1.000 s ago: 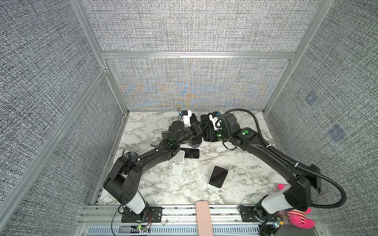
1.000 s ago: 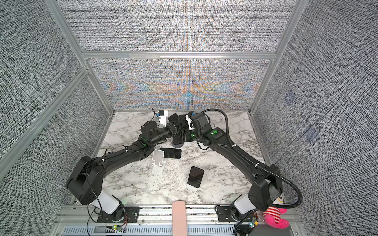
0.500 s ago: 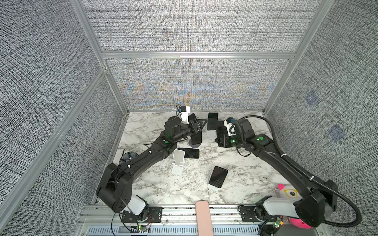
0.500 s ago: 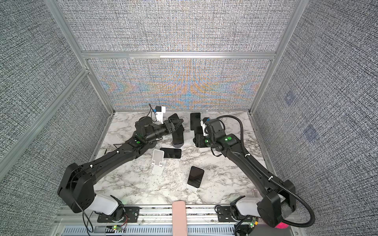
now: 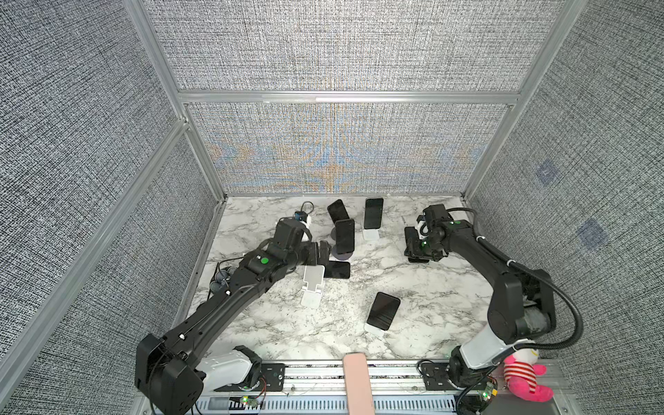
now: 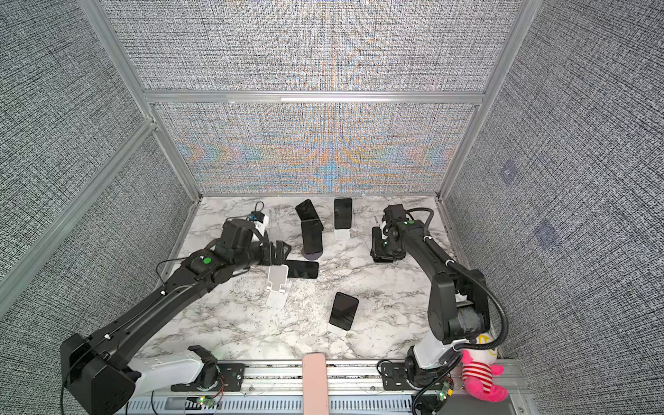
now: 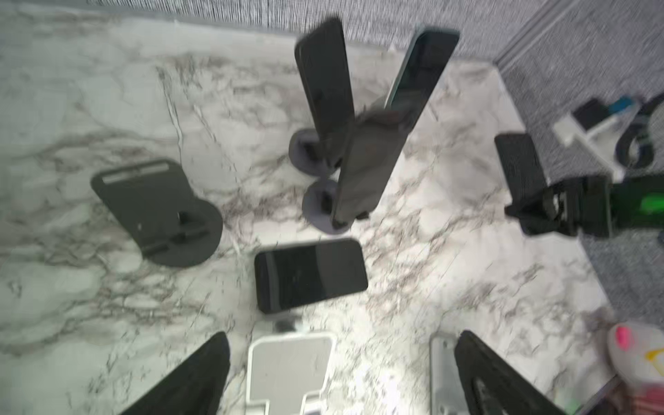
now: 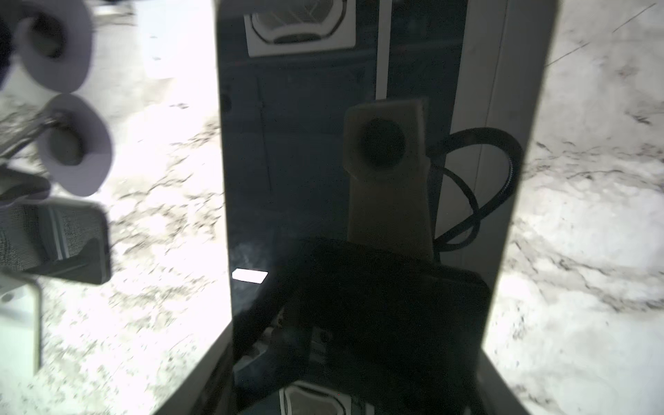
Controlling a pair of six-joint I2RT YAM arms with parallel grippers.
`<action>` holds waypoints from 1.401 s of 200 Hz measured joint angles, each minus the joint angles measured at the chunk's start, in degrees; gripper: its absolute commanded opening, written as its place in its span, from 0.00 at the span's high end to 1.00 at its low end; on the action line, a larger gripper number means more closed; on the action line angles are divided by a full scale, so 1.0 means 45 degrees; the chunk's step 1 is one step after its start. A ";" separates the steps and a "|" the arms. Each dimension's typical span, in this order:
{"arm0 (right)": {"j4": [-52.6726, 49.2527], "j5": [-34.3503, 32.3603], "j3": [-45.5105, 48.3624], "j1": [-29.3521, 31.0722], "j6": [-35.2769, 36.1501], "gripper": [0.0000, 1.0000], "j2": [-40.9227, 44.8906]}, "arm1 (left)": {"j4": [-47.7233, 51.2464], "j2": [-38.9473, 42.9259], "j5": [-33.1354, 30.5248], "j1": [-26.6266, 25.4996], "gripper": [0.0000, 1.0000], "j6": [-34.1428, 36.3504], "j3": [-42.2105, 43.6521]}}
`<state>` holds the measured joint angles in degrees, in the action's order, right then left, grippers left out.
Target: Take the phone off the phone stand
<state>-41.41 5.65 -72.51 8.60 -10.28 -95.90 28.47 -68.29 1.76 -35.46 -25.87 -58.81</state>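
My right gripper (image 5: 416, 251) is shut on a black phone (image 5: 412, 238), held just above the marble at the right, clear of every stand. In the right wrist view that phone (image 8: 305, 179) fills the middle between the grey fingers (image 8: 201, 377). My left gripper (image 5: 323, 253) is open with nothing in it, over an empty white phone stand (image 5: 312, 284) and beside a phone lying flat (image 5: 336, 269). In the left wrist view the fingers (image 7: 194, 377) stand wide apart, with the white stand (image 7: 287, 366) between them and the flat phone (image 7: 309, 275) ahead.
Two phones (image 5: 337, 212) (image 5: 345, 237) lean on grey round stands (image 5: 341, 256) at the back. Another phone (image 5: 373, 212) sits on a white stand (image 5: 370, 235), and one (image 5: 383, 310) stands nearer the front. An empty black stand (image 7: 154, 212) shows in the left wrist view. A pink plush (image 5: 524, 377) sits on the front rail.
The right gripper has pulled away to the right with the phone in it. The left gripper has opened wide and drawn back towards the left front.
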 measured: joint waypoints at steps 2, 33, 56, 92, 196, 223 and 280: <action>0.0010 0.0015 -0.0073 -0.0024 0.0015 1.00 -0.0121 | 0.0010 0.0058 -0.0063 -0.0053 0.02 0.0000 0.0117; 0.0471 0.0369 -0.1331 -0.0058 0.0189 1.00 -0.2006 | -0.0019 0.0146 -0.0889 -0.0364 0.02 -0.0107 0.1205; 0.0699 0.0597 -0.1972 -0.0063 0.0257 1.00 -0.3118 | -0.0039 -0.0253 -0.1112 -0.0597 0.02 -0.0262 0.1365; 0.0971 0.0947 -0.2759 -0.0073 0.0199 1.00 -0.4333 | -0.0146 -0.0913 -0.1447 -0.0714 0.02 -0.0355 0.1413; 0.1156 0.1355 -0.4663 0.0170 0.0253 0.77 -0.6183 | -0.0403 -0.2429 -0.1462 -0.0801 0.02 -0.0709 0.1554; 0.1103 0.0937 -0.4721 0.0345 0.0267 0.64 -0.6237 | -0.0495 -0.2681 -0.1613 -0.0801 0.02 -0.0801 0.1549; 0.0991 0.0675 -0.4818 0.0427 0.0214 0.47 -0.6285 | -0.0690 -0.3060 -0.1739 -0.0801 0.13 -0.0908 0.1447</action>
<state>-36.95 8.69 -94.19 10.52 -9.32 -124.18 25.36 -82.06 -6.07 -39.07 -29.95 -52.29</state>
